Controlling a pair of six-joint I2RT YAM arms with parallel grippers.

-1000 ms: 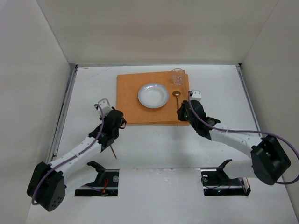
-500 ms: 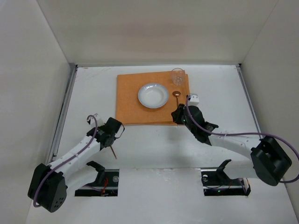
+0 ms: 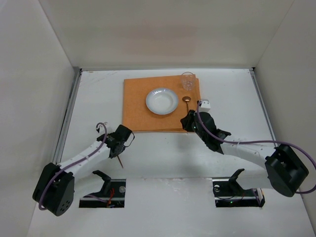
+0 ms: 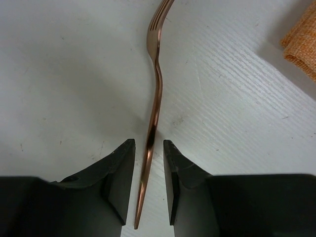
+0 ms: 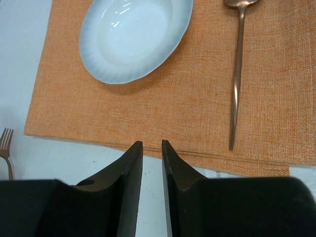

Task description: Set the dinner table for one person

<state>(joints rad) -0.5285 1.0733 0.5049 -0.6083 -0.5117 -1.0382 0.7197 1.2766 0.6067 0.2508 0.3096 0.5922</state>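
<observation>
the thin copper fork (image 4: pixel 157 84) lies on the white dinner table (image 3: pixel 222 94), off the orange mat's (image 3: pixel 136 98) near-left corner. it looks light, stiff and slick, best pinched mid-handle. the left gripper (image 4: pixel 148 143) crouches low, fingers slightly spread astride the handle. the right gripper (image 5: pixel 152 144) hovers at the mat's near edge, fingers narrowly apart, empty.

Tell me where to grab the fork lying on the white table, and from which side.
Grip the fork at mid-handle, the slim straight stretch behind the tines. Come down from above with the left gripper, its jaws straddling the handle: it lies flat on the dinner table, so only its narrow sides offer a pinch.
</observation>
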